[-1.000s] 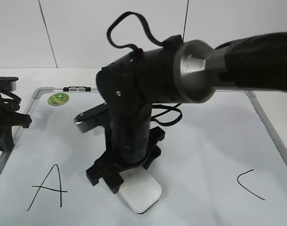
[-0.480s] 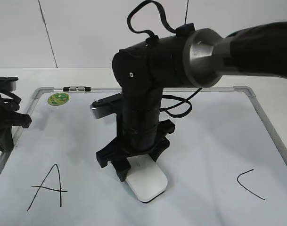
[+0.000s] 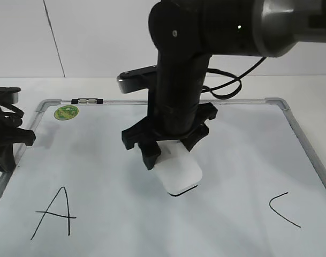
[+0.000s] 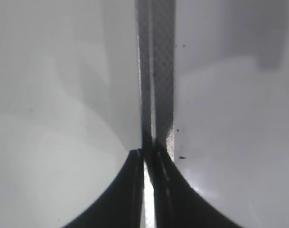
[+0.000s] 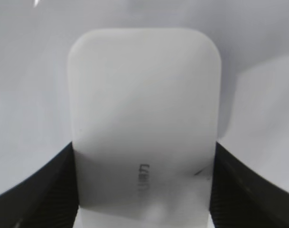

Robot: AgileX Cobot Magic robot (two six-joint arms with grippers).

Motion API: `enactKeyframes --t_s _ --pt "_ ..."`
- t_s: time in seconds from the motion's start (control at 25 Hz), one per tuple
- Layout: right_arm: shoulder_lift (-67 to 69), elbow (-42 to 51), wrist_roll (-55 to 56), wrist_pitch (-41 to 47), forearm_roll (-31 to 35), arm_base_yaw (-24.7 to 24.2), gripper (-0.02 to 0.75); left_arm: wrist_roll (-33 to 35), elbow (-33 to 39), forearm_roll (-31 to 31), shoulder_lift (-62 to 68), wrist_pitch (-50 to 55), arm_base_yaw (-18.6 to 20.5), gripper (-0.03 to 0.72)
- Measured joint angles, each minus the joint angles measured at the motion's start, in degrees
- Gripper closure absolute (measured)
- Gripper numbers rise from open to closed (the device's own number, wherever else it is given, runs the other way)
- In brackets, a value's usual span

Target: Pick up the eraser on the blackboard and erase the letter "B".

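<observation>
My right gripper (image 3: 165,155) is shut on the white eraser (image 3: 177,172) and holds it over the middle of the blackboard (image 3: 243,160), its black felt base just off or on the surface; I cannot tell which. In the right wrist view the eraser (image 5: 144,123) fills the space between the two black fingers. No letter "B" shows on the board; the spot between the "A" (image 3: 54,213) and the "C" (image 3: 283,210) is bare. My left gripper (image 3: 5,140) rests at the board's left edge, its jaws (image 4: 148,156) shut and empty over the frame.
The board's silver-grey frame (image 3: 307,147) runs along the right and the back. A round green sticker (image 3: 66,112) sits at the back left corner. A black cable loops behind the right arm.
My right gripper has carried the eraser away from the front edge, back and to the right across the board. The left arm has not moved.
</observation>
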Motion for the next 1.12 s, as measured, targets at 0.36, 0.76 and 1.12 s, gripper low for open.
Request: enactKeyframes --t_s 0.36,0.76,1.12 --pt "-2.17 0.0 0.9 3.23 -0.65 -8.19 0.192 0.0 0.0 0.0 0.0 0.0 0.0 0.668" --pt "-3.37 0.56 1.01 4.4 -1.99 -17.81 0.197 0.0 0.0 0.0 0.0 0.0 0.0 0.667" --pt "-3.37 8.08 0.04 4.4 -2.93 -25.75 0.199 0.0 0.0 0.0 0.0 0.0 0.0 0.667"
